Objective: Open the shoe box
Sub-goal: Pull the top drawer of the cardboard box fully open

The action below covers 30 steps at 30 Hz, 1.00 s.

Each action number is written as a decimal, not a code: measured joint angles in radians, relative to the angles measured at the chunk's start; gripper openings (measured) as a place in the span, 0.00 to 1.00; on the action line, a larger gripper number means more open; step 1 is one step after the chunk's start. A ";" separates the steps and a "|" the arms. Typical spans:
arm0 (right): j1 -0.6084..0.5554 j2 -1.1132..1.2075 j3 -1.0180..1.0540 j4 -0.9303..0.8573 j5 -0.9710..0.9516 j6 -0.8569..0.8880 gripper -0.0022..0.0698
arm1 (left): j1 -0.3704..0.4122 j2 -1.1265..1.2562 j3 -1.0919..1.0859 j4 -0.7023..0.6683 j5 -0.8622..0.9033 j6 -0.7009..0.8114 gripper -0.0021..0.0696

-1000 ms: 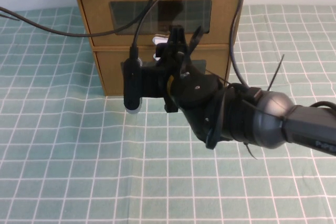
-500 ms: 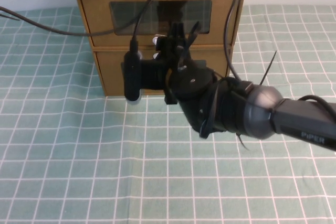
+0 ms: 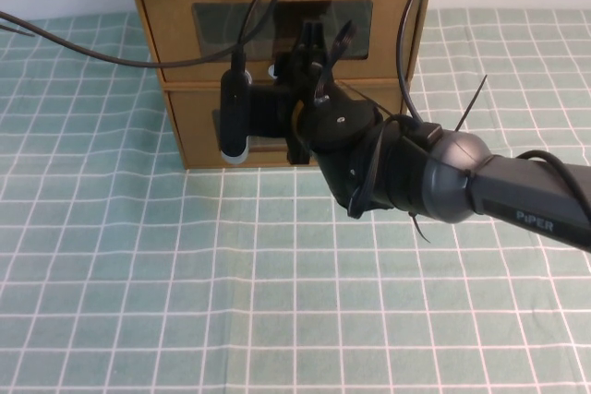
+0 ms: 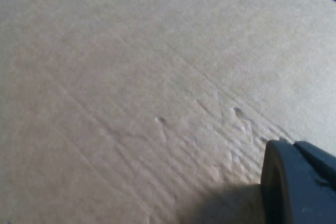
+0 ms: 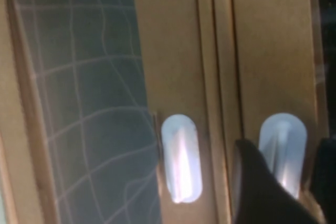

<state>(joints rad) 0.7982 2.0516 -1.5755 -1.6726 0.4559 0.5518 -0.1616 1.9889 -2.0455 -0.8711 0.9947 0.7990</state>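
1. Tabletop (image 3: 138, 302): green gridded cover, nearest the viewer.
2. Right hand (image 3: 311, 48): at the box front, jaws apart on either side of one pale pull tab (image 5: 283, 135), not visibly pinching it.
3. Pull tab: small, smooth and translucent, so probably slippery. A square pinch across it looks like the proper hold. A second tab (image 5: 181, 158) sits just beside it across the seam; which drawer each serves cannot be told.
4. Shoe box (image 3: 175, 16): upright at the far centre of the tabletop, cardboard with two windowed fronts. Judged light, fairly stiff, easily dented, and liable to slide when pulled.
5. Left hand (image 4: 302, 182): close over the box's top; whether it is apart or together cannot be told.
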 joint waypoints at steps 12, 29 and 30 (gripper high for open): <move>-0.021 0.014 -0.012 -0.024 -0.014 -0.025 0.17 | 0.000 0.002 0.000 0.000 0.000 -0.008 0.02; -0.023 0.002 -0.017 0.082 -0.040 -0.038 0.15 | 0.007 0.147 -0.245 0.018 0.164 -0.181 0.02; -0.021 0.001 -0.017 0.089 -0.040 -0.042 0.15 | 0.007 0.153 -0.261 0.028 0.172 -0.197 0.02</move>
<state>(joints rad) 0.7774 2.0530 -1.5920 -1.5838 0.4161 0.5096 -0.1545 2.1422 -2.3068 -0.8433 1.1664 0.6022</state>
